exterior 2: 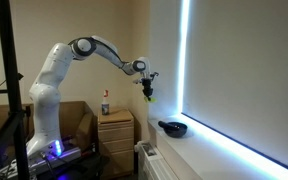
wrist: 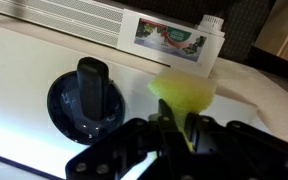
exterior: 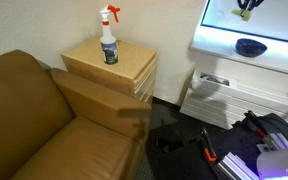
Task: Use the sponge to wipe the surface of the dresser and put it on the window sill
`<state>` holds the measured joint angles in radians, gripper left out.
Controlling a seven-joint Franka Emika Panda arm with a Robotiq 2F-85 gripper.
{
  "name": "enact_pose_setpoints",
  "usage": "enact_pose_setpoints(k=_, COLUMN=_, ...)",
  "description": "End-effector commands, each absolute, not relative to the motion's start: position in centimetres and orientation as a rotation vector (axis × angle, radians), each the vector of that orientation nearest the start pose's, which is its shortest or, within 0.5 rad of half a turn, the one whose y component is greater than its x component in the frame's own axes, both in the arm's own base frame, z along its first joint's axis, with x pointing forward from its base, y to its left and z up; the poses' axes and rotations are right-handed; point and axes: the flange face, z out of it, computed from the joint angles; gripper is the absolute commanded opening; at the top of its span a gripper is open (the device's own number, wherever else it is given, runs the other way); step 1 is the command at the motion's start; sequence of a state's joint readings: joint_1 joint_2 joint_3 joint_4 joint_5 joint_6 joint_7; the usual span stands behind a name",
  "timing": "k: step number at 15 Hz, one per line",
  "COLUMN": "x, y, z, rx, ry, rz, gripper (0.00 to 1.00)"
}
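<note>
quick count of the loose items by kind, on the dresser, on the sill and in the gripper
sponge: 1, yellow, held in the gripper
spray bottle: 1, standing on the dresser
dark round object: 1, on the window sill
total: 3

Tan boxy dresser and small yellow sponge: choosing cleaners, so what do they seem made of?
The light tan boxy dresser looks like matte wood or laminate: flat panels, no glare. The small yellow sponge in the gripper looks like dull soft foam, though blurred.
</note>
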<state>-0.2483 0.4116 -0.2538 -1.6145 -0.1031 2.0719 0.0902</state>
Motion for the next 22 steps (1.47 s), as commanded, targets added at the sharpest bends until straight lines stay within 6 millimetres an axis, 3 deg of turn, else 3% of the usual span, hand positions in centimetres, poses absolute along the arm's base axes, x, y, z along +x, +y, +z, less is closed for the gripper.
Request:
enact_pose_setpoints(k=1, x=62.1, y=-32.8, z=33.9, rx=-3.206, ry=0.972, rz=0.063, gripper=0.04)
enact_pose_setpoints(k=5, x=64.8, y=-34.6, z=28.2, rx=-3.038, ry=1.134, rz=-0.031, gripper=0.04)
enact_pose_setpoints(k=8, x=67.0, y=-36.4, z=26.1, rx=-2.963, ry=1.242, rz=-0.18, gripper=0.04)
enact_pose_setpoints(k=10, x=67.3, y=-38.6, z=24.9, rx=-2.931, ry=1.326, rz=-0.261, gripper=0.04)
enact_pose_setpoints(k=12, x=67.9, y=-39.6, z=23.5, rx=-2.925, ry=1.39, rz=-0.307, gripper=0.04)
enact_pose_setpoints(k=22, x=66.7, y=-43.7, z=17.8, rx=-2.93, ry=1.503, rz=-0.197, gripper=0.04)
